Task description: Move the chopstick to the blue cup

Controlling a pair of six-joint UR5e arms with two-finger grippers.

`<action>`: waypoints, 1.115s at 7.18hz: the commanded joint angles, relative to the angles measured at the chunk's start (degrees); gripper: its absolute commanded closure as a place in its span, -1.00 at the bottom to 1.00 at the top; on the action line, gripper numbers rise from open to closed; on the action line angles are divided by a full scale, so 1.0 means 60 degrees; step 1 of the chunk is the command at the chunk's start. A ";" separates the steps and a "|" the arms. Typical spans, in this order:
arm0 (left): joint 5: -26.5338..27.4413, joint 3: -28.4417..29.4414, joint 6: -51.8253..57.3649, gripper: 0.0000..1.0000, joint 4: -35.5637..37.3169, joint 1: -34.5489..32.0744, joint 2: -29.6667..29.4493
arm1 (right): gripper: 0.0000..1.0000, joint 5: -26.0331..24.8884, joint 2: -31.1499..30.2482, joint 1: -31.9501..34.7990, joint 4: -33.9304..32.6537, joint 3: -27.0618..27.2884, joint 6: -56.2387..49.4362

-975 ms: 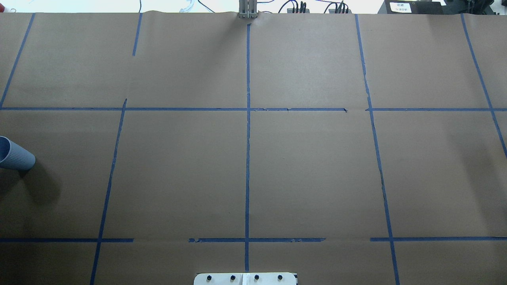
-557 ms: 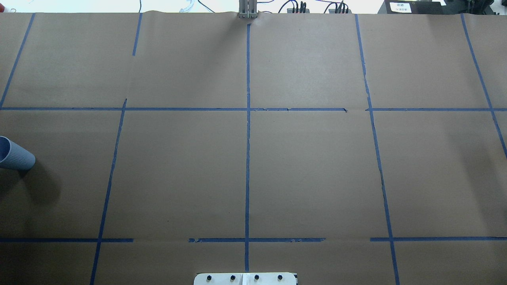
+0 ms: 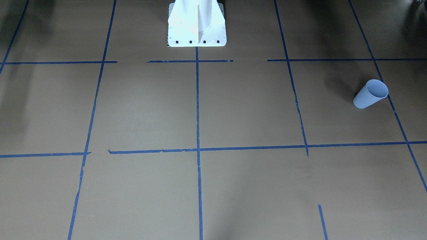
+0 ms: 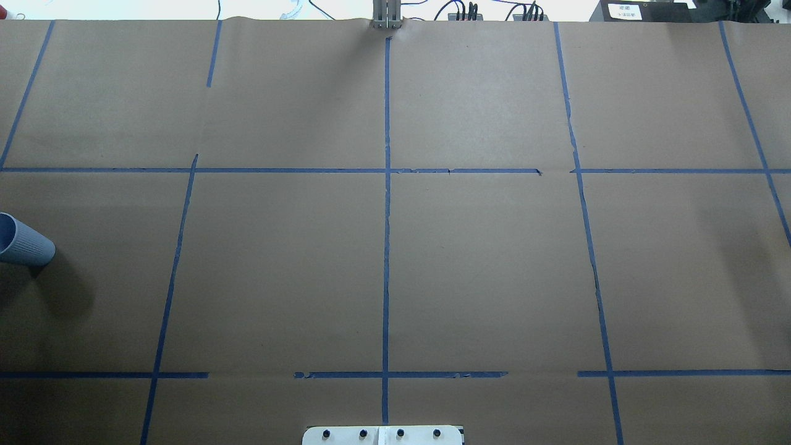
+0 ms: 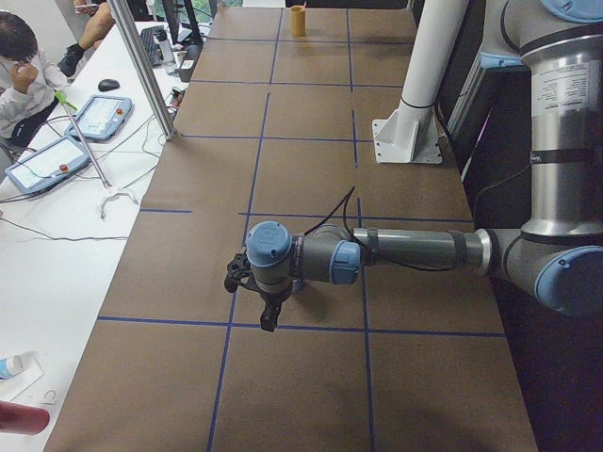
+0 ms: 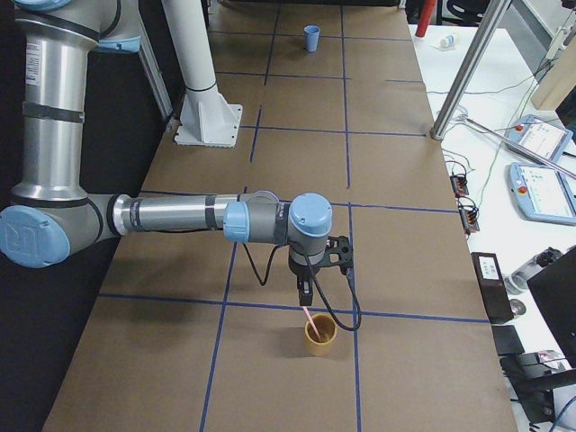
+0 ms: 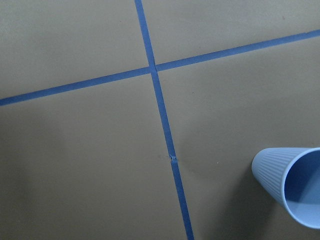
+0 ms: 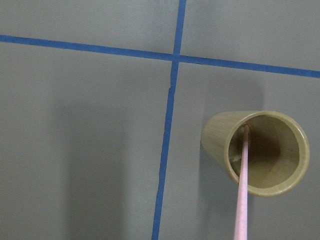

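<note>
The pale-blue ribbed blue cup [image 3: 370, 94] stands upright at the table's left end, and shows at the left edge of the overhead view [image 4: 21, 241] and in the left wrist view [image 7: 295, 185]. My left gripper [image 5: 270, 315] hangs above the table near it; I cannot tell if it is open or shut. A thin light pink chopstick [image 8: 243, 185] stands slanted in an olive-tan cup [image 8: 255, 152] at the table's right end. My right gripper [image 6: 304, 292] is right above that tan cup [image 6: 319, 335], with the stick [image 6: 309, 317] running up to it; its fingers do not show clearly.
The white robot base [image 3: 196, 30] stands at the table's near edge [image 4: 383, 436]. Blue tape lines [image 4: 386, 247] cross the brown paper. A metal post [image 5: 141, 66], teach pendants [image 5: 99, 113] and a seated person [image 5: 24, 66] are beside the table's far edge.
</note>
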 commanded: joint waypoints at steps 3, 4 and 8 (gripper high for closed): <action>-0.0003 0.0016 -0.2613 -1.00 -0.0957 0.1512 -0.0050 | -0.99 0.0040 0.0000 0.0015 -0.0018 0.0025 0.0002; 0.0011 0.0045 -0.3056 -1.00 -0.1179 0.1821 -0.0050 | -0.99 0.0374 -0.0014 0.0015 -0.0004 -0.0004 -0.0012; 0.0011 0.0702 -0.3368 -0.91 -0.1749 0.2832 -0.0269 | -0.99 0.0479 -0.0015 0.0000 -0.0004 -0.0004 -0.0115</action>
